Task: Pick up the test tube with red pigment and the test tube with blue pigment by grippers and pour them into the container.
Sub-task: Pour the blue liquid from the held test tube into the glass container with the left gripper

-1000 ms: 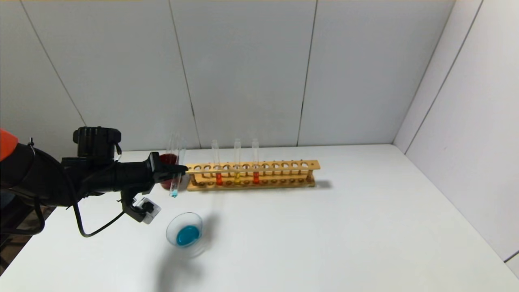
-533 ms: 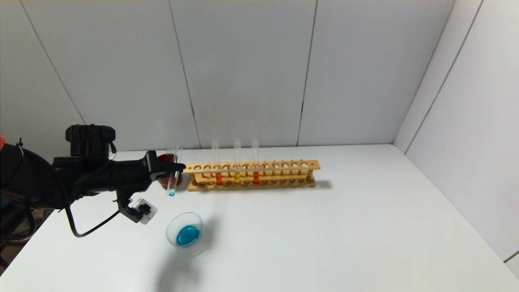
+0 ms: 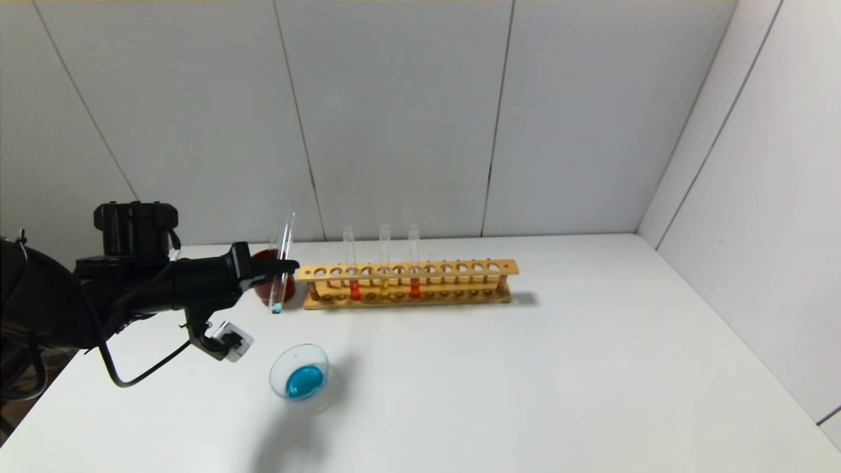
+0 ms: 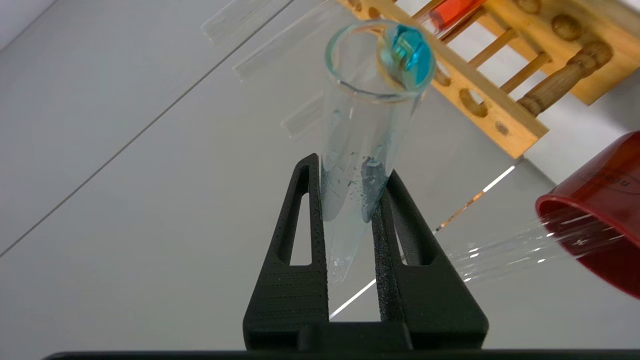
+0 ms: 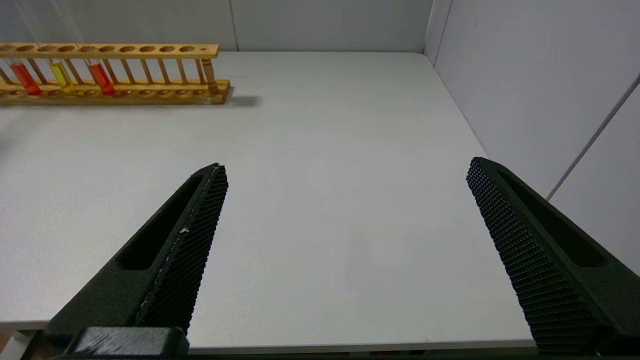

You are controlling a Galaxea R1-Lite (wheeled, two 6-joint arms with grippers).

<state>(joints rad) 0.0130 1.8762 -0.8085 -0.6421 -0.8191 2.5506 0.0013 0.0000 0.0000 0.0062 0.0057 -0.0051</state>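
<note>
Landmark: wooden tube rack, at the far middle of the table.
Left gripper: I hold it clamped on the test tube with blue pigment, upright beside the rack's left end, in front of the dark red cup.
Container: glass dish holding blue liquid, nearer me than the rack's left end.
Test tube with red pigment: in the rack.
Right gripper: fingers wide apart, holding nothing, parked.
Advice: I judge the tube should go to a rack hole; I keep it vertical and lower it slowly.
</note>
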